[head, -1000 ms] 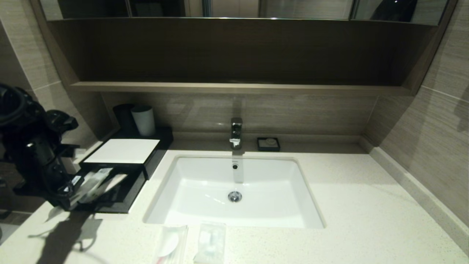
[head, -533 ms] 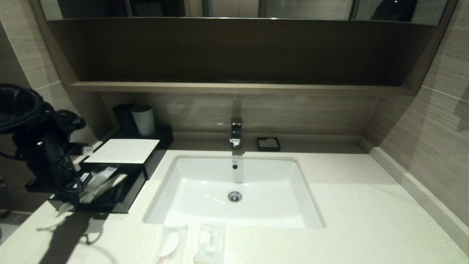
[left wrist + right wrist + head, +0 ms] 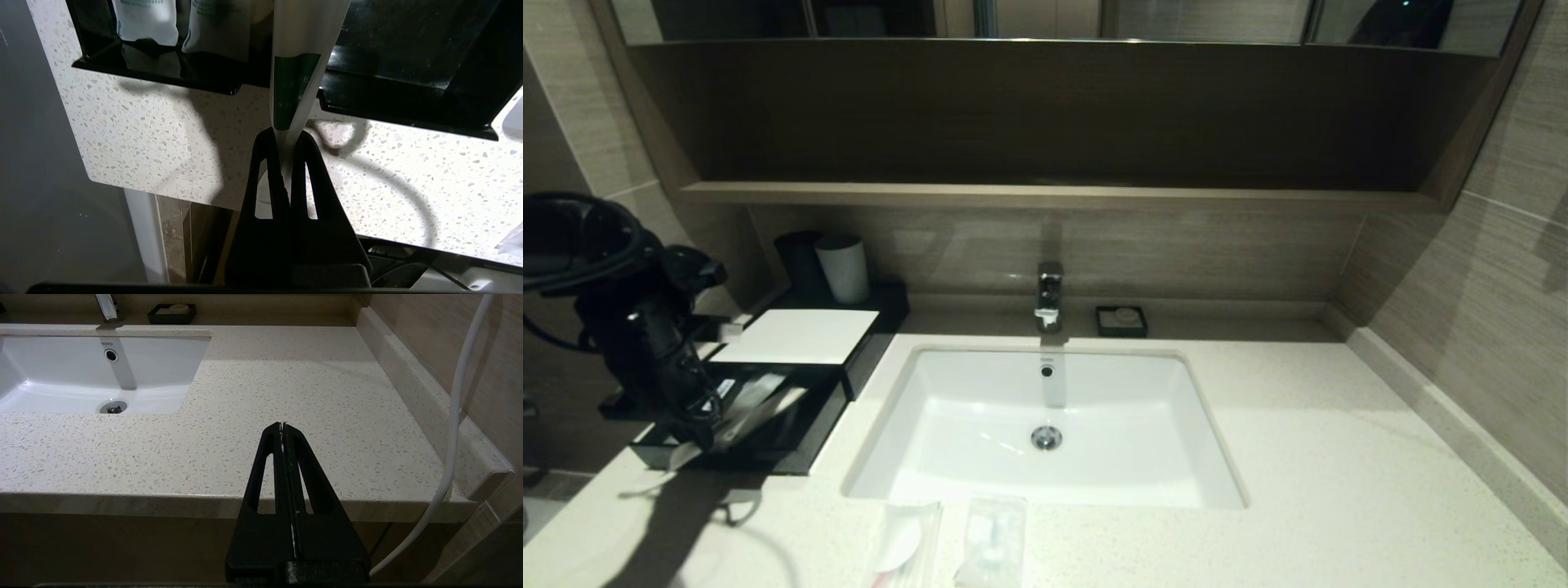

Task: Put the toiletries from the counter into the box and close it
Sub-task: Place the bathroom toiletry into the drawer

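Note:
The black box (image 3: 796, 336) with its white top panel stands at the back left of the counter (image 3: 1339, 457), and its drawer (image 3: 792, 453) is pulled out toward me. My left gripper (image 3: 698, 434) (image 3: 287, 136) hangs over the drawer's front left corner, shut on the end of the long thin packet (image 3: 756, 411) (image 3: 295, 81) with a green label. The packet slants into the drawer. Two small flat packets (image 3: 903, 543) (image 3: 994, 541) lie at the counter's front edge, below the sink. My right gripper (image 3: 282, 425) is shut and empty at the counter's front right edge.
A white sink basin (image 3: 980, 425) with a faucet (image 3: 1049, 296) fills the middle. A grey cup (image 3: 844, 268) and a dark cup (image 3: 799, 260) stand behind the box. A small black dish (image 3: 1121, 321) sits by the back wall. White pouches (image 3: 147, 20) lie inside the drawer.
My left arm has shifted right and toward the box, carrying the long packet further over the open drawer. Nothing else has moved.

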Motion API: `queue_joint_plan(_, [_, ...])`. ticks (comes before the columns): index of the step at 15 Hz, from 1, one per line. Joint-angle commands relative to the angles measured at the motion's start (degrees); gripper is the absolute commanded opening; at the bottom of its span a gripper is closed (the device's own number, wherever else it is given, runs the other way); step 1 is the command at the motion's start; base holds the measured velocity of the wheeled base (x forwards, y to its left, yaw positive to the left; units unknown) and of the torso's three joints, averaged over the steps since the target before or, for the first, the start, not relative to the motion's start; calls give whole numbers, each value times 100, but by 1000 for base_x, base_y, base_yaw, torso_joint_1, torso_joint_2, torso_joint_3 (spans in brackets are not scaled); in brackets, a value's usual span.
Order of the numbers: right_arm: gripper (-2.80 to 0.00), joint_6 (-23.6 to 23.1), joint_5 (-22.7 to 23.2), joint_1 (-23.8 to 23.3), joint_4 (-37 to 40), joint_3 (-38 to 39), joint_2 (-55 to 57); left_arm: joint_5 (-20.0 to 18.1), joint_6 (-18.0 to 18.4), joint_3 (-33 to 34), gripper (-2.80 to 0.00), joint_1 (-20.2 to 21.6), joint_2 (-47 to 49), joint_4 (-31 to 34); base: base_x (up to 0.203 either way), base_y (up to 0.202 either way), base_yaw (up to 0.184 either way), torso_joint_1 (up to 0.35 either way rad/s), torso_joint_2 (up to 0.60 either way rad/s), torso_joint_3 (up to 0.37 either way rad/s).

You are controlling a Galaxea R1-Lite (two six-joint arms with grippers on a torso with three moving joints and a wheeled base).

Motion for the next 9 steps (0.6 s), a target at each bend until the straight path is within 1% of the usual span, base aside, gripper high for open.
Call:
queue_joint_plan(1, [-280, -9, 1, -1, -2, 9, 0, 4, 7, -149, -280, -3, 113, 27, 0, 0, 0, 0, 0, 0])
queue_joint_plan(9, [-280, -7, 1, -1, -2, 9, -3, 4, 1, -508, -280, -30, 498, -17, 0, 0, 0, 0, 0, 0])
